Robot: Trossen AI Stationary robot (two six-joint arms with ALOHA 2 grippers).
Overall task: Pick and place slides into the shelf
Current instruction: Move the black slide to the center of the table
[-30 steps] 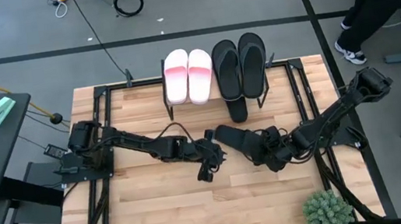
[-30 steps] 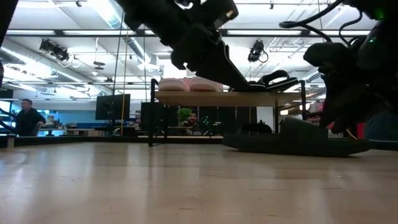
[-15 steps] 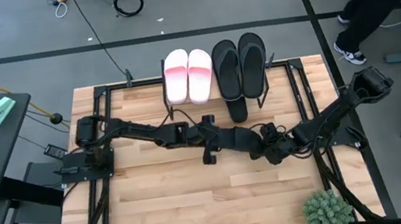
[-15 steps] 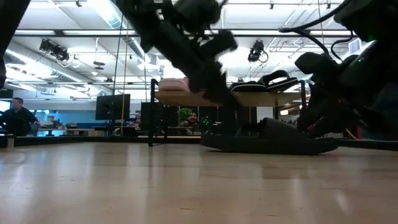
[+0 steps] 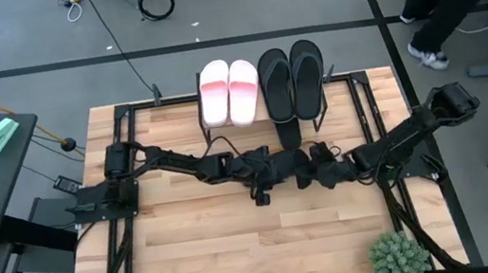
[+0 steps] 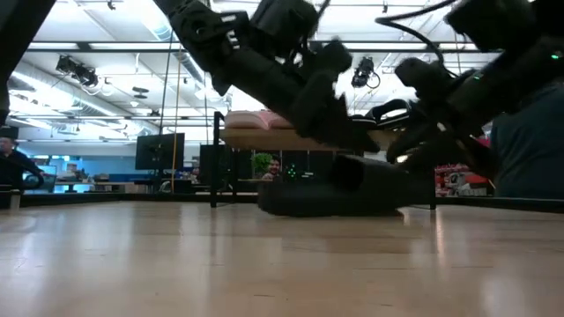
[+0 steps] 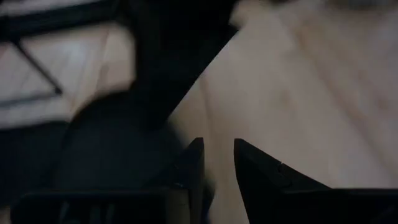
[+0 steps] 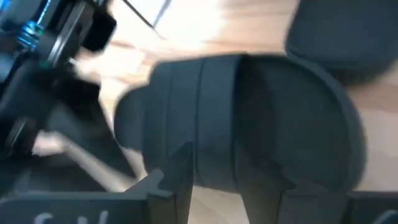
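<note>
Slides update: the two pink-and-white foam slides (image 5: 228,91) are parked side by side on the top board of the small light-wood shelf with the thin black frame (image 6: 264,137). That shelf sits at the 12 o'clock edge of the big wooden table (image 5: 202,248). Right next to the pink pair, on the 3 o'clock side, are the two black thong flip-flops (image 5: 292,80), so the top tier looks full.

One black wide-strap slide (image 5: 289,135) pokes out from under the shelf toward 6 o'clock. I'd guess it's on the lower tier, but I can't tell whether it's fully seated.

That leaves the other black wide-strap slide (image 6: 300,201) held up by the right gripper just over the table near the middle, just at 6 o'clock of the shelf. Both arms are crowded over it.

The left gripper (image 7: 217,146) reaches in from 9 o'clock. Its claw is slightly apart with only bare wood in the gap, and the slide is just beside it, so it's holding nothing. The right gripper (image 8: 214,155) comes in from 3 o'clock with its nose right up against the slide's wide strap. It's clamped on.

My read is that five of six are more or less done. What's left is getting this last one onto the lower board next to its twin.
</note>
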